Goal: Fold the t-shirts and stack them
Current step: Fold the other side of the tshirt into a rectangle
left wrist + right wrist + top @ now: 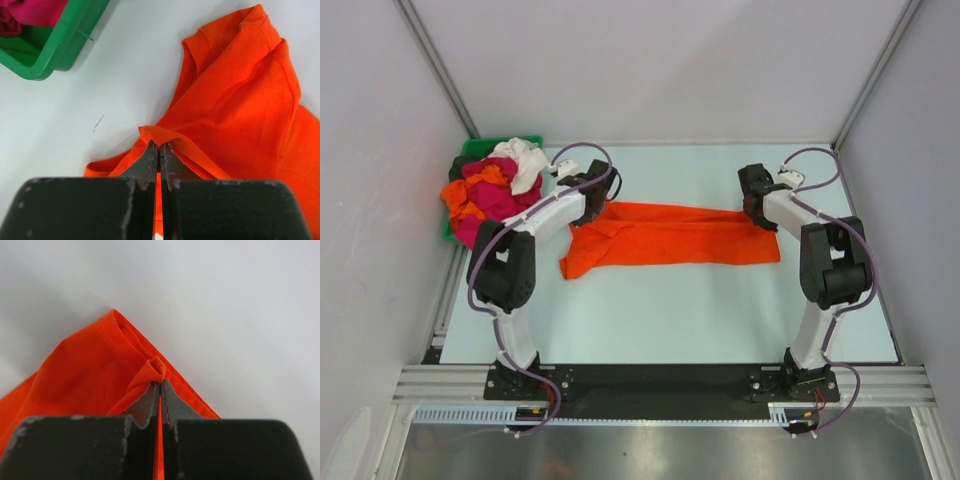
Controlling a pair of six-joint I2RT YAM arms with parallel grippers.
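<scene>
**Q:** Which item is entered first, and where is it placed?

**A:** Plain bright orange short-sleeved cloth t-shirt (670, 235). It is laid out as a long band across the far half of the pale flat table (670, 320), between the two arms. A heap of crumpled cloth shirts (498, 198) in magenta, orange and white is held in the green plastic bin (470, 150) at the far left corner, apart from the first item.

**Q:** How are the grippers entered?

**A:** Left gripper (160, 148): the jaws are pressed together, with a fold of the orange edge pinched between the tips. Right gripper (160, 384): the jaws are likewise closed, and a bunched nub of cloth is held at the shirt's right end.

**Q:** Which step is in hand?

**A:** It is judged to be the first fold of the orange shirt. Both ends are gripped and no folded stack is seen. For the next move, both grippers would need to be opened, so that the cloth is let go.

**Q:** What is shown by one view only?

**A:** The pinches are shown by the wrist views alone; from above they cannot be made out. A sleeve, its seams and a bin corner are shown by the left wrist view. The shirt's full span and the whole heap are shown only from above.
</scene>
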